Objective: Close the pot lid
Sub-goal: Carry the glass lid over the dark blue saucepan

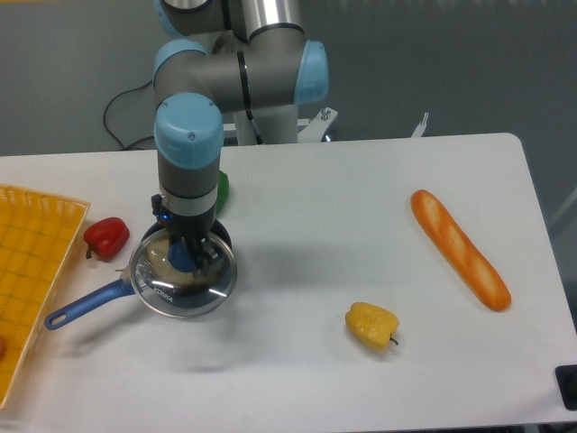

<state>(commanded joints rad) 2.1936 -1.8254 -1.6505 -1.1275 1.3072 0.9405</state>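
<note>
The round transparent glass pot lid (183, 287) is held by its blue knob in the end effector (184, 259), almost over the dark saucepan with the long blue handle (83, 305) on the white worktop (343, 216); if released off-centre, its rim could catch and sit tilted.

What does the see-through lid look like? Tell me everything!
The pot lid is a round clear glass disc with a thin shiny metal rim and a blue knob in the middle. Small writing shows near its front-left edge. The robot's hand grips the knob from above. The lid sits over the dark pot, nearly lined up with it; whether it rests fully down cannot be told. Something pale shows through the glass.
</note>
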